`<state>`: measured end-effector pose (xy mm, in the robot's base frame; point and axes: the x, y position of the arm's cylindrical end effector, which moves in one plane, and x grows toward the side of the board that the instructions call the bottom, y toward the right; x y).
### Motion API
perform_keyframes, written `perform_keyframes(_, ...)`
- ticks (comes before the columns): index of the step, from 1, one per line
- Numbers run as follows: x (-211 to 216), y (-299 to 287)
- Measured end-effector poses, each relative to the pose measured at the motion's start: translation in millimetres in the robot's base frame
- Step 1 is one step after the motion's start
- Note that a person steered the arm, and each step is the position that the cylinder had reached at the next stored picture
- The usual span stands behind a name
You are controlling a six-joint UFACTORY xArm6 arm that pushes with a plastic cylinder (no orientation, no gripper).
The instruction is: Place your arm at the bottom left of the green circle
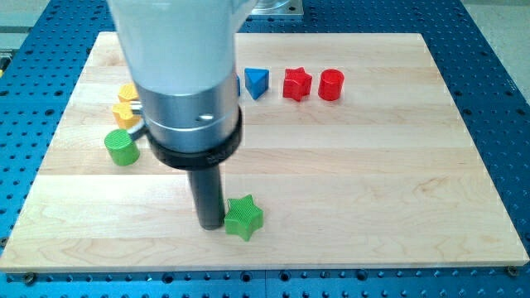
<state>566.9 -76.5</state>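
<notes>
Single camera, raised, facing down and across the wooden board [331, 165]; whole board in frame, arm [178, 74] close at upper left.

Arm upright, descending from view's top — my tip [209, 225] on board, lower centre-left.

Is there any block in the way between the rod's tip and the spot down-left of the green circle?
No block visibly blocks it. My tip sits by the green star, toward the view's bottom. The green circle lies up-left, with only bare wooden board in between.
</notes>
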Motion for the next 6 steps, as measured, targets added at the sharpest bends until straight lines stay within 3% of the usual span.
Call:
perform_keyframes(1, -12, -85)
perform_keyframes(2, 5, -131)
perform_keyframes(4, 6, -132)
perform_keyframes(6, -71, -138)
